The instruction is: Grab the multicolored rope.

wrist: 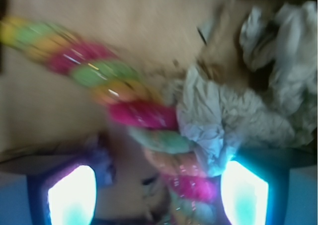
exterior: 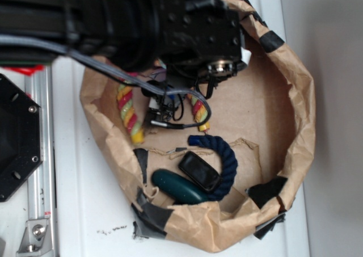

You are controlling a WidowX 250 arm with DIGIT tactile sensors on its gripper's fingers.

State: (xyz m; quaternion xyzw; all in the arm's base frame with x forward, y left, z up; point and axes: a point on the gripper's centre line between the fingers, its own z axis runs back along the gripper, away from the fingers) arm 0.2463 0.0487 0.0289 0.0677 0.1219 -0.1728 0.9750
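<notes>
A shallow basin of crumpled brown paper [exterior: 295, 126], patched with black tape [exterior: 271, 40], is seen from above in the exterior view, set on a white table [exterior: 91, 200]. Inside it, the multicolored rope [exterior: 130, 112] is bent in an arch; its two yellow-tipped ends show below the robot arm [exterior: 142, 19], while the crown of the arch is hidden under the arm. Just below the right end lies a dark blue rope [exterior: 227, 158], curved around a small black device [exterior: 199, 171], which leans on a dark green object [exterior: 178, 188]. A metal rail [exterior: 37, 155] and a black plate [exterior: 17, 138] are seen at the left edge.

The gripper is covered by the arm's own body and cables [exterior: 176, 92] in the exterior view, so its state cannot be read there. In the wrist view, which is blurred, the gripper [wrist: 158, 197] is seen with its two fingers [wrist: 72, 195] spread, brightly lit at the lower corners. The rope runs diagonally from upper left down between the fingers, closer to the right one; whether it is touched cannot be told. A wad of crumpled pale paper [wrist: 223, 115] is seen at the rope's right side, a detail not made out in the exterior view.
</notes>
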